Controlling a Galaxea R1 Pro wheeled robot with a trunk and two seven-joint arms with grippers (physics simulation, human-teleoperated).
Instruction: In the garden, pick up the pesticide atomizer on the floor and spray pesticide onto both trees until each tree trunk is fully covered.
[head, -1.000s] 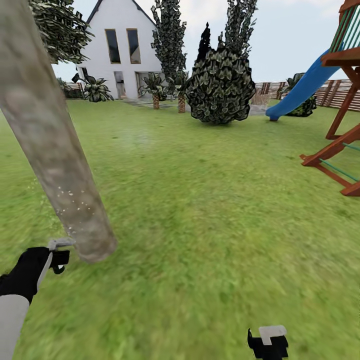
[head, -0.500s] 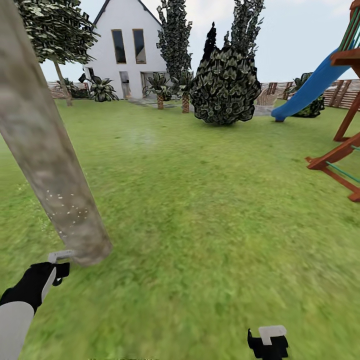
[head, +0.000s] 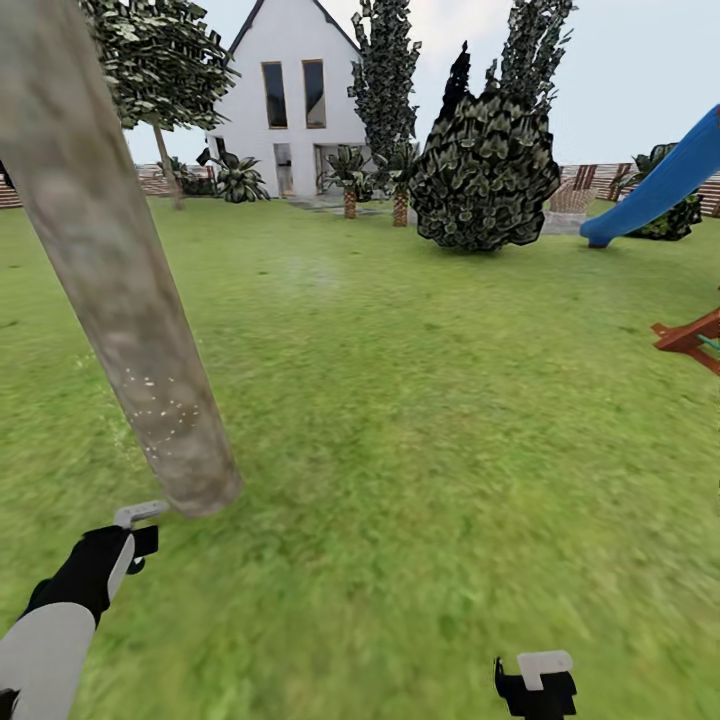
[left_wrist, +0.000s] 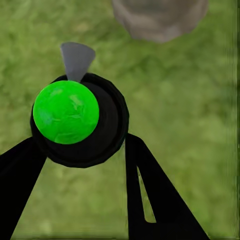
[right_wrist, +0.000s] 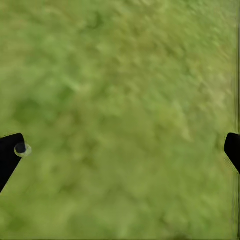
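From the head camera I have the thick, pale grey-brown mottled tree trunk (head: 120, 290) leaning across the near left of my view, its base meeting the green lawn (head: 430, 400) just beyond my left gripper (head: 137, 528). A scatter of fine white pesticide specks (head: 165, 412) sits on the lower part of the bark. My left arm, white sleeve and black wrist, reaches in from the near left corner, and the gripper's tip shows a small grey nozzle-like piece almost touching the trunk's foot. In the left wrist camera the two black fingers (left_wrist: 150, 200) close on either side of a round dark bottle with a bright green top face, the pesticide atomizer (left_wrist: 75, 120), with a grey spout pointing toward the trunk base (left_wrist: 160, 17) a little way off over grass; so the left jaws are pinching the atomizer. My right gripper (head: 537, 682) sits low at the near right, over bare grass; its wrist camera shows the two black fingertips (right_wrist: 9, 152) at opposite edges of the picture, jaws spread wide with nothing between them. Far off stand a white gabled house (head: 290, 110), a dark leafy bush (head: 485, 175), a blue slide (head: 660, 190), and a brown slatted fence (head: 600, 180).
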